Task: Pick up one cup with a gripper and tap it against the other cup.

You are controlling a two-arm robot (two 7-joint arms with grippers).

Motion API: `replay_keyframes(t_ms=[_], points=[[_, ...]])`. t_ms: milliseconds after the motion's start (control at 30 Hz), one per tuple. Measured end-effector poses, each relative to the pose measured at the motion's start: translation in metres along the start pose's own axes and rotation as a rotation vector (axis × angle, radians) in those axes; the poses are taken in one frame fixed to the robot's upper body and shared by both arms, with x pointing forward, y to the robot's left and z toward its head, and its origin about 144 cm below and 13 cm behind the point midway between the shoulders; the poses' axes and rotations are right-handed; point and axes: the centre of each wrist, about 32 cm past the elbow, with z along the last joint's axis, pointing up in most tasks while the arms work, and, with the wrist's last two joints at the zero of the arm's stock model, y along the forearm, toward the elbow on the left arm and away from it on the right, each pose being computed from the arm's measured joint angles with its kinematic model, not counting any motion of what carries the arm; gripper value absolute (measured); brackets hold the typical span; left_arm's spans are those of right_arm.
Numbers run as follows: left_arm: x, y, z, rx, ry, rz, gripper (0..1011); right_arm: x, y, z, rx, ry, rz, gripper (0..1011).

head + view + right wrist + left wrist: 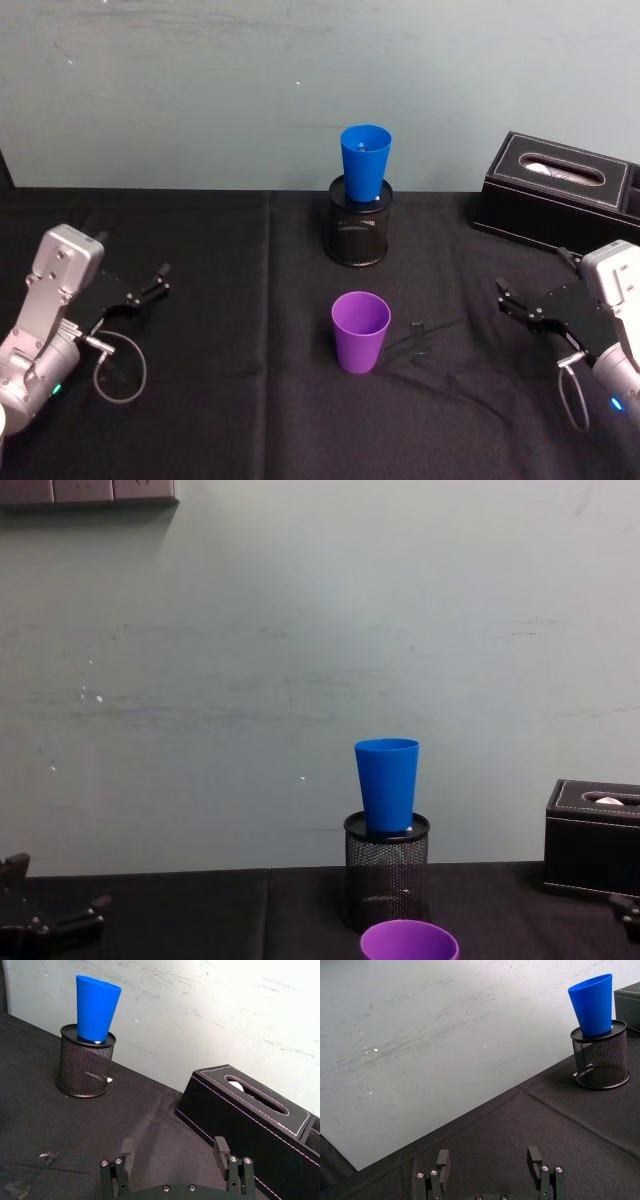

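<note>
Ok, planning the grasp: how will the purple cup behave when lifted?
The purple cup looks empty and plastic, so probably light. Its smooth tapered wall might slip when squeezed. On its narrower base, a nudge could tip it.

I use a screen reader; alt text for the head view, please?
A purple cup stands upright at centre, in front of a blue cup set on a mesh holder. Left gripper and right gripper sit open at the sides.

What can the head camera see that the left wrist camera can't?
Head view extras: the purple cup on the table, and the right gripper, open. Left wrist extra: a close look from behind at the left gripper, its fingers spread apart. Both share the blue cup standing on the mesh holder, and the black cloth.
</note>
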Motion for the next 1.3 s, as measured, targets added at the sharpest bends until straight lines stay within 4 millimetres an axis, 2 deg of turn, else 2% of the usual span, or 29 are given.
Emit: replay_keyframes(t_ms=[1300], points=[[0.0000,0.0000,0.0000,0.000,0.000,0.000,1011,0.0002,-0.0002,-0.0002,0.002,0.001,0.000,1004]])
